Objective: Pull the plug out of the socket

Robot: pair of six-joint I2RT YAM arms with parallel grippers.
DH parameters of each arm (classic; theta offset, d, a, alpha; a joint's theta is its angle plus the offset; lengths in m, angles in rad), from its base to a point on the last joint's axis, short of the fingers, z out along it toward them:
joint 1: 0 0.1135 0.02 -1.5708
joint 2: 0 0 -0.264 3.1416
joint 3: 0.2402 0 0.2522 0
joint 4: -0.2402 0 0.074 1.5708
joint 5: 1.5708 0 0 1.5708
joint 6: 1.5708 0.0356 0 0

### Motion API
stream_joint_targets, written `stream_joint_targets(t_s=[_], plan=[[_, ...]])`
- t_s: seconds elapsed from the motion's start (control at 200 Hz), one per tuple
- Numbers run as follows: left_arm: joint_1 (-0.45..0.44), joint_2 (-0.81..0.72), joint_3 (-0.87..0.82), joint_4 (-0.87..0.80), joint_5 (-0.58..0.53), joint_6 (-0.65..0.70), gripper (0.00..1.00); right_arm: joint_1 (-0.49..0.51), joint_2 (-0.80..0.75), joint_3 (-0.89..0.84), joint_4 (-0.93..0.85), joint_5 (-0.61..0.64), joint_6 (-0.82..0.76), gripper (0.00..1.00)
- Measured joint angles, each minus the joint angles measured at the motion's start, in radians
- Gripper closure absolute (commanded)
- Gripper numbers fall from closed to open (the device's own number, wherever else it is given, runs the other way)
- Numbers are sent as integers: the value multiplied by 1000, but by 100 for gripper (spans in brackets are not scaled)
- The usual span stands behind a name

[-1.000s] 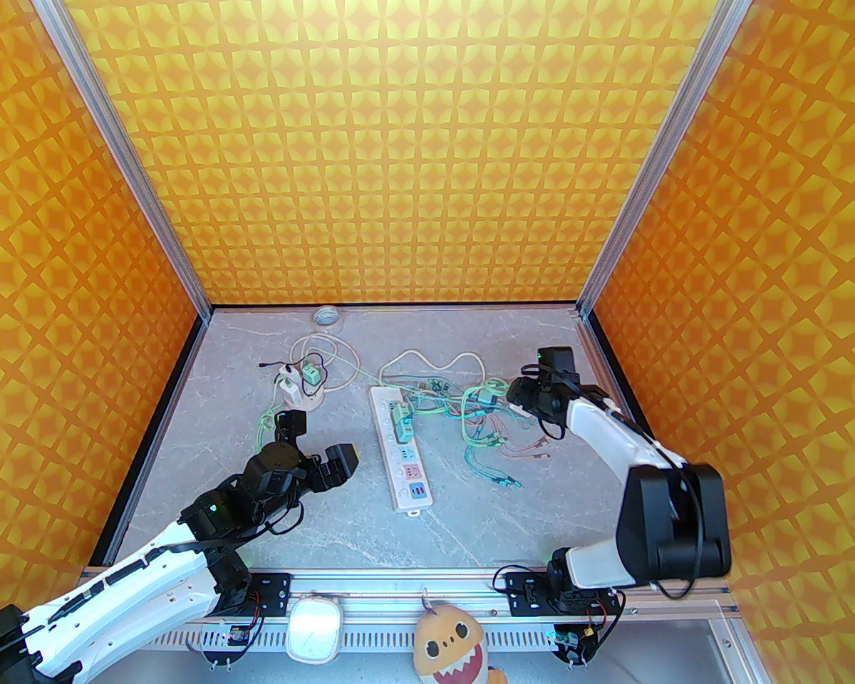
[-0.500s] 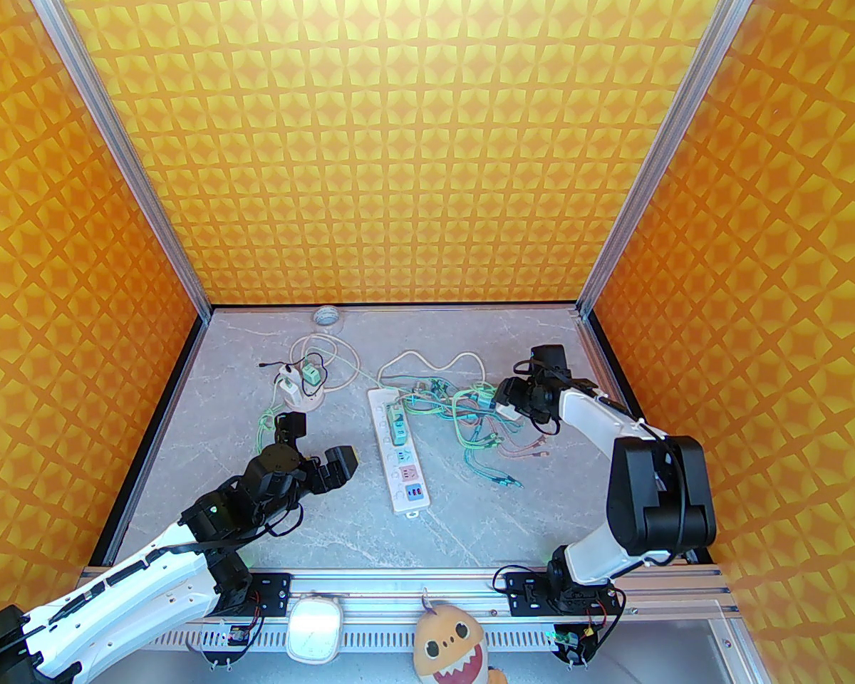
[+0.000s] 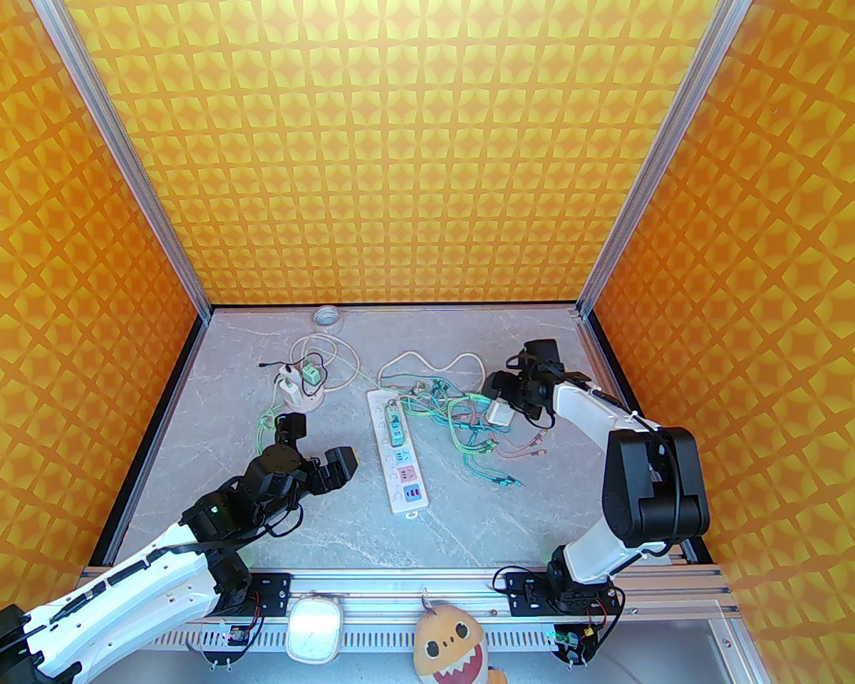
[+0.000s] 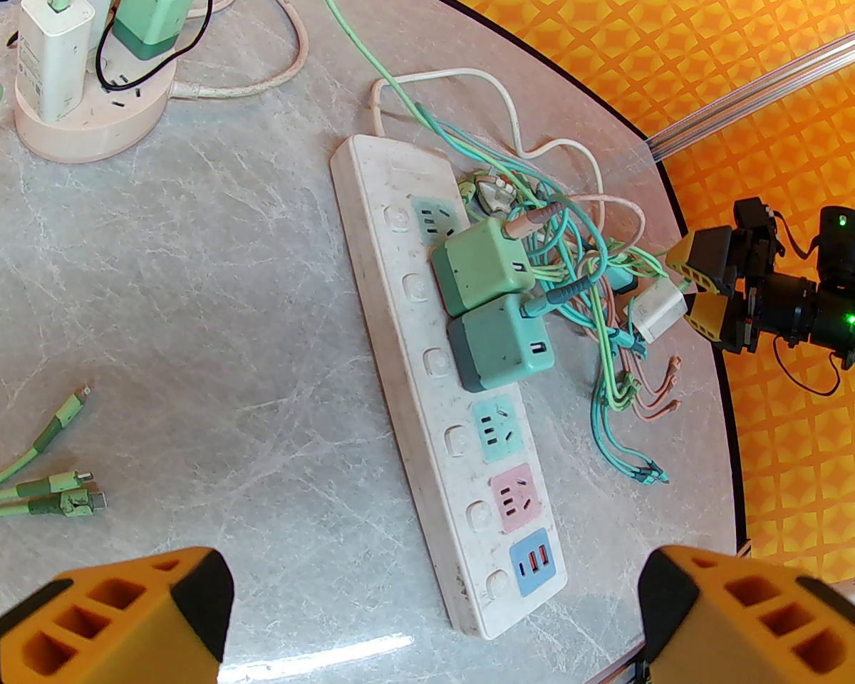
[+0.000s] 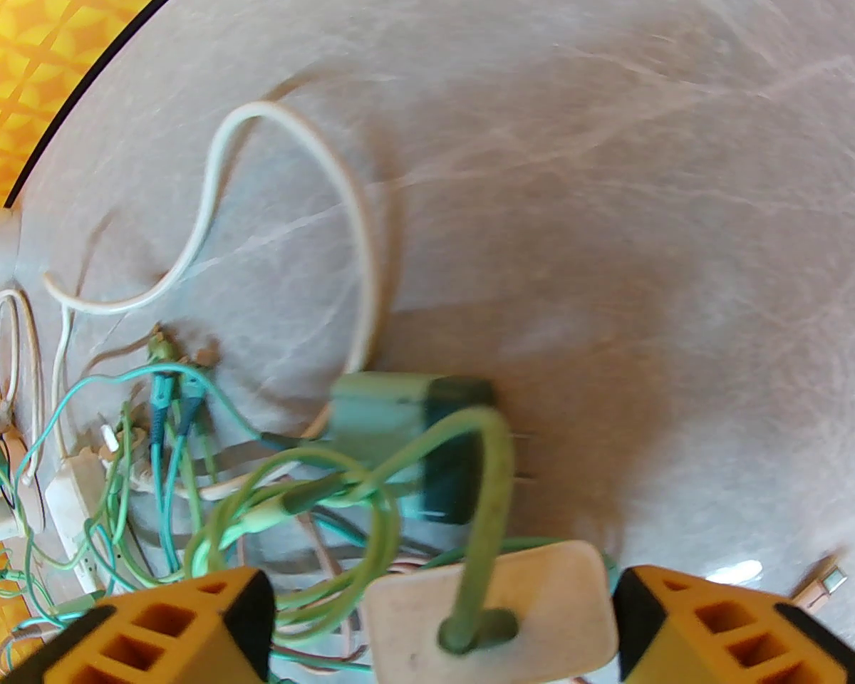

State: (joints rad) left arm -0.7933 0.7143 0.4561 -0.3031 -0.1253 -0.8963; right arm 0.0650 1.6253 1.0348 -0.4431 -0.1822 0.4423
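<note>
The right gripper (image 5: 443,599) is found spread, its yellow fingers (image 5: 185,624) set to either side of a white, rounded block-shaped plug (image 5: 552,599). A gap with cables showing through it is seen on the left-hand side of the block, so no pinch is recorded. A green cable is fitted into the face of the white plug. In the top view the plug is seen off the socket, just right of the cable tangle and well apart from the long white plastic power strip (image 3: 404,487); whether it rests on the grey marble-patterned table (image 3: 470,524) cannot be told. Two cube-shaped adapters are noted seated side by side in the upper sockets of the strip: one pale green (image 4: 479,273), one darker teal (image 4: 497,345). A tangle of green, teal and salmon charging cables (image 3: 474,433) is spread between the strip and the right gripper. A further two-tone green adapter (image 5: 399,417) is seen lying loose just beyond the white plug, though the picture is blurred there. The left gripper (image 4: 436,596) is held wide apart and empty above the bare table to the left of the strip. At the far left a round pinkish socket base (image 4: 92,136) is recorded, with small chargers plugged into it.
</note>
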Motion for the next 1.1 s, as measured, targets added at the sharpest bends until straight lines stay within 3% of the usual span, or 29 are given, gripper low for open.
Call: stream_joint_targets(t_s=[0.485,0.66,0.865,1.1], plan=[[21,99,-26,99,0,5,1,177,-298,-14,-87,174,-1,2],[36,135,-26,122,0,7,1,304,-362,-44,-95,235,0,2],[41,150,-26,137,-1,3,1,509,-325,-39,-92,292,-9,2],[41,137,-36,136,-1,-9,1,689,-123,37,-76,348,-37,2]])
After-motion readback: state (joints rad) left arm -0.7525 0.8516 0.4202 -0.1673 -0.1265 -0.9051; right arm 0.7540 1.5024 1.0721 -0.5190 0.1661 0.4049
